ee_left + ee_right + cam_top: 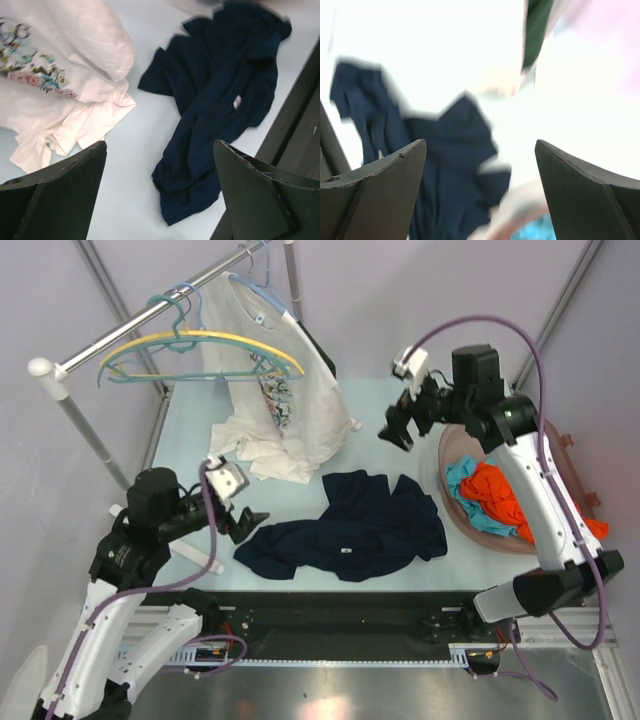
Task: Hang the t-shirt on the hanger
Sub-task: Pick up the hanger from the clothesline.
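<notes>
The navy t-shirt [350, 530] lies crumpled on the pale table near its front, white neck label up. The teal hanger [150, 378] hangs on the rail at the back left, in front of a yellow hanger [230, 340]. My left gripper [240, 525] is open and empty, just left of the shirt's left end. In the left wrist view the shirt [220, 90] lies ahead and to the right of the open gripper [160, 145]. My right gripper [397, 430] is open and empty, up in the air beyond the shirt's right side. Its blurred view shows the shirt [440, 165] below the gripper [480, 142].
A white printed t-shirt [270, 390] hangs from a pale blue hanger on the rail [110, 345] and drapes onto the table; it also shows in the left wrist view [65, 75]. A pink basin [560, 440] at the right holds orange and teal garments [495, 495].
</notes>
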Robot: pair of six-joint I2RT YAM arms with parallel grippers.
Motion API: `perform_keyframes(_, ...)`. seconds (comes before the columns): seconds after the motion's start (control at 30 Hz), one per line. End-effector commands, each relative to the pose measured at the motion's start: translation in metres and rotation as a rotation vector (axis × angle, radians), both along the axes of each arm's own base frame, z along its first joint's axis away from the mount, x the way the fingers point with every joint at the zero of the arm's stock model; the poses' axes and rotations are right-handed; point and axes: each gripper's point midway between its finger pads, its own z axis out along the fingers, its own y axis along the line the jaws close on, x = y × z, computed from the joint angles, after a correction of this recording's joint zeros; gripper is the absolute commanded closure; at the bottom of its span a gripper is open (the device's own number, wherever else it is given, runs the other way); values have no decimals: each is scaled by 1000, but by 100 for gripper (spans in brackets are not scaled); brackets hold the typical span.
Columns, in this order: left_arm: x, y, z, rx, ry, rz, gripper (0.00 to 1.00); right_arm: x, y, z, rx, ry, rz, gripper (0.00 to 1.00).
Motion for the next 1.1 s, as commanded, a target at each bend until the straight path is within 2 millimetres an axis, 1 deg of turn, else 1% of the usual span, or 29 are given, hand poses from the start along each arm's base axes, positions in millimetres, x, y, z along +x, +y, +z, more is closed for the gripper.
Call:
perform_keyframes(0.0, 25, 11, 71, -345, -7, 258, 4, 27, 44, 65, 227, -57, 40, 6)
perform_keyframes(0.03, 32, 17, 95, -426, -43, 304, 3, 31, 50, 77, 253, -81, 47, 6)
perform_keyframes(0.07, 36, 18, 106, -523, 5, 358, 3, 32, 53, 80, 266, -84, 49, 6)
perform_keyframes(0.1, 44, 26, 116, -571, 3, 421, 4, 33, 59, 83, 284, -83, 47, 6)
perform_keyframes(0.13, 51, 27, 130, -631, 27, 456, 4, 33, 60, 80, 287, -75, 45, 6)
perform_keyframes(0.17, 55, 30, 136, -655, 29, 483, 4, 33, 61, 78, 287, -73, 39, 6)
perform_keyframes(0.2, 61, 35, 142, -678, 19, 520, 3, 29, 60, 80, 291, -80, 36, 5)
perform_keyframes(0.23, 63, 35, 158, -720, -9, 517, 2, 27, 59, 78, 287, -80, 32, 3)
perform_keyframes(0.27, 66, 35, 164, -745, -22, 517, 2, 28, 54, 69, 274, -72, 10, 2)
perform_keyframes(0.3, 68, 37, 173, -778, -46, 520, 1, 23, 51, 73, 271, -98, 7, 1)
perform_keyframes(0.33, 71, 40, 190, -860, -86, 524, 0, 21, 47, 73, 264, -110, 2, 0)
perform_keyframes(0.37, 73, 43, 198, -906, -109, 532, 0, 21, 45, 67, 250, -108, -6, 0)
perform_keyframes(0.4, 77, 50, 210, -973, -155, 553, 0, 17, 43, 68, 241, -116, -5, 0)
perform_keyframes(0.5, 82, 55, 228, -1101, -196, 553, 1, 14, 37, 67, 230, -119, -14, 0)
perform_keyframes(0.53, 88, 66, 230, -1144, -209, 615, 2, 14, 36, 67, 228, -121, -19, 0)
perform_keyframes(0.57, 97, 68, 226, -1161, -191, 643, 2, 14, 35, 68, 228, -123, -23, 0)
perform_keyframes(0.6, 99, 69, 231, -1193, -191, 649, 2, 14, 33, 68, 228, -125, -28, 0)
perform_keyframes(0.63, 104, 71, 231, -1208, -190, 664, 3, 14, 32, 69, 228, -129, -30, 0)
perform_keyframes(0.67, 107, 71, 232, -1225, -183, 670, 3, 14, 31, 70, 227, -129, -31, 0)
perform_keyframes(0.7, 115, 69, 234, -1248, -167, 667, 6, 14, 30, 69, 225, -129, -32, 0)
perform_keyframes(0.77, 121, 68, 236, -1270, -163, 666, 8, 15, 30, 68, 220, -130, -34, 0)
perform_keyframes(0.87, 137, 69, 232, -1319, -135, 698, 21, 17, 29, 68, 218, -130, -41, 0)
perform_keyframes(0.9, 144, 67, 228, -1325, -124, 705, 22, 16, 28, 70, 219, -133, -41, 0)
perform_keyframes(0.93, 147, 68, 227, -1331, -125, 711, 23, 17, 29, 69, 220, -130, -42, 0)
perform_keyframes(1.0, 154, 72, 229, -1355, -131, 732, 27, 17, 28, 68, 216, -129, -44, 0)
perform_keyframes(1.07, 168, 72, 221, -1354, -104, 758, 30, 19, 28, 65, 209, -124, -45, 0)
